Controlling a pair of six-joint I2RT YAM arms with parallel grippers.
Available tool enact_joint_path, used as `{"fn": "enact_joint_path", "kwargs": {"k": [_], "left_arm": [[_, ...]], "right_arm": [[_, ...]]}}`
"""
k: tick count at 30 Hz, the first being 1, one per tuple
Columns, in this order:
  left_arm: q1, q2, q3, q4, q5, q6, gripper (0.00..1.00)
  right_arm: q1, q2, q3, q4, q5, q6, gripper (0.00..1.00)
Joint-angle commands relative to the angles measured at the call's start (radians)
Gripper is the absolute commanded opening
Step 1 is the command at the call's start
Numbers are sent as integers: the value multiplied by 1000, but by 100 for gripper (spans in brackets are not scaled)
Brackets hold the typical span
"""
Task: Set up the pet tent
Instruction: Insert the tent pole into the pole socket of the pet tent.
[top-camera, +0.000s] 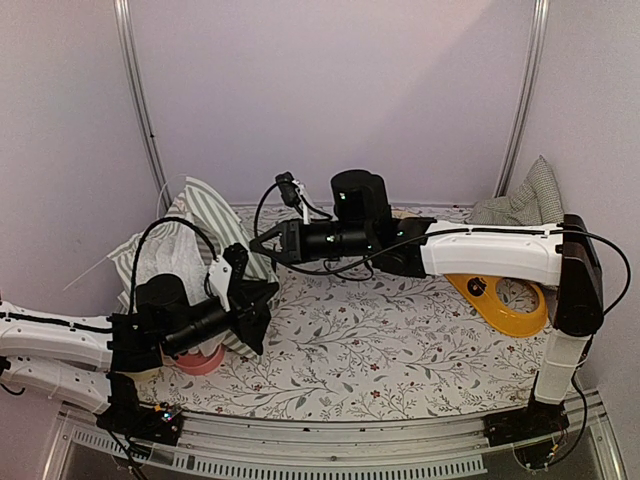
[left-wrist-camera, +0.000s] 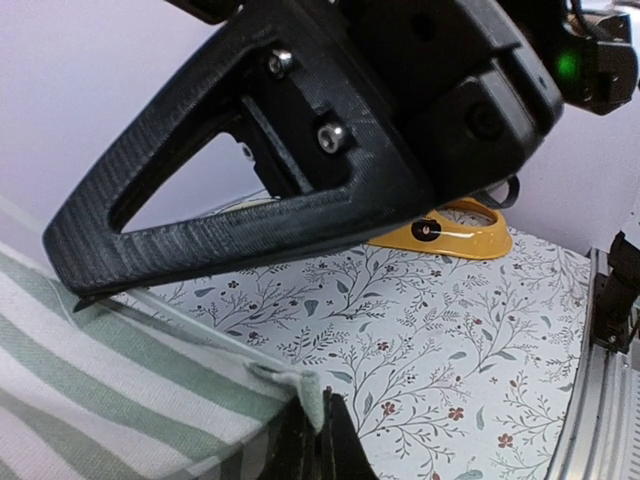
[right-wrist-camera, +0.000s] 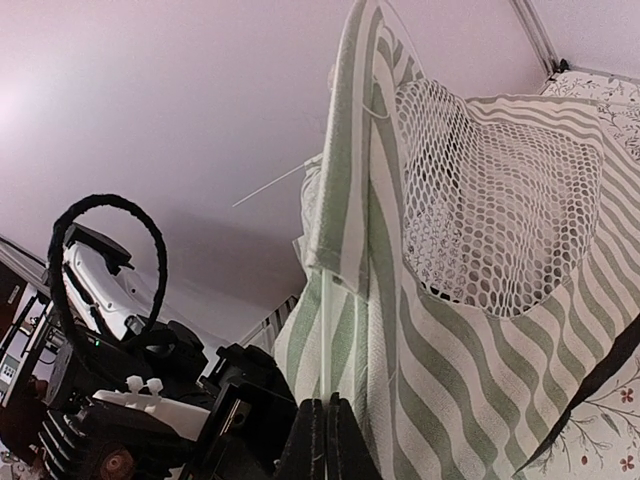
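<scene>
The pet tent (top-camera: 200, 225), green-and-white striped, stands partly raised at the back left. In the right wrist view the tent (right-wrist-camera: 450, 380) fills the right side, its round mesh window (right-wrist-camera: 490, 200) facing me. My right gripper (right-wrist-camera: 326, 440) is shut on a thin white pole (right-wrist-camera: 330, 330) running up the tent's edge; it also shows in the top view (top-camera: 260, 244). My left gripper (left-wrist-camera: 322, 440) is shut on a corner of the striped fabric (left-wrist-camera: 120, 380), well above the table. It also shows in the top view (top-camera: 258, 300), just right of the tent.
A yellow plastic piece (top-camera: 500, 298) lies at the right and shows in the left wrist view (left-wrist-camera: 450, 235). A checked cushion (top-camera: 525, 205) leans in the back right corner. A pink bowl (top-camera: 203, 362) sits under my left arm. The floral table cover (top-camera: 380, 350) spans the table.
</scene>
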Motion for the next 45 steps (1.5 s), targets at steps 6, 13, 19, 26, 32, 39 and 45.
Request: {"fn": "enact_joint_path", "kwargs": {"k": [6,13,19,26,32,39,45], "left_arm": [[-11,-14,22,38,158,-1,0],[16,-23,11,38,163,-26,0],[39,-16,-17,53,187,-58,0],[43,-11,-14,72,197,-64,0],[49,-1,5,74,210,-54,0],[63,10,11,103,215,-59,0],[87,-7,7,130,227,-73,0]], "right_arm": [[-8,16,-9,90,83,-5,0],[-12,10,-9,94,89,-8,0],[-15,9,-4,96,89,-8,0],[-13,30,11,99,66,-2,0],[-11,37,18,102,60,4,0],[-8,42,13,105,56,10,0],[-8,35,1,108,67,13,0]]}}
